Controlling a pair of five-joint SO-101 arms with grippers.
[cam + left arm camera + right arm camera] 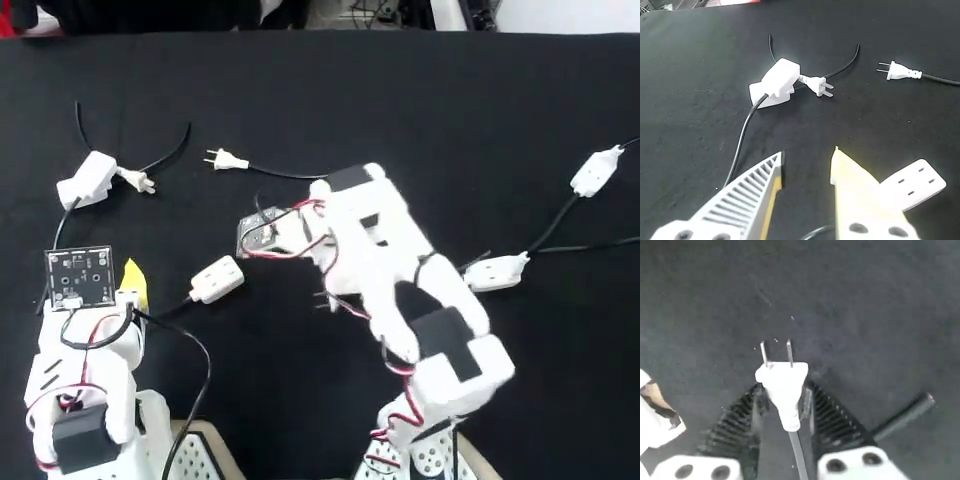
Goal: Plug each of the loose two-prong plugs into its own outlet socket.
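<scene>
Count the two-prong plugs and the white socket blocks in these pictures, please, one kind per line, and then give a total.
Two-prong plugs: 3, one of them held in the right gripper
White socket blocks: 4
Total: 7

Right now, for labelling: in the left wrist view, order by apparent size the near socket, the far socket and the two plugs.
Largest: the near socket, though closeness may inflate it.
Next: the far socket.
Smallest: the plug beside it and the lone plug, alike.
</scene>
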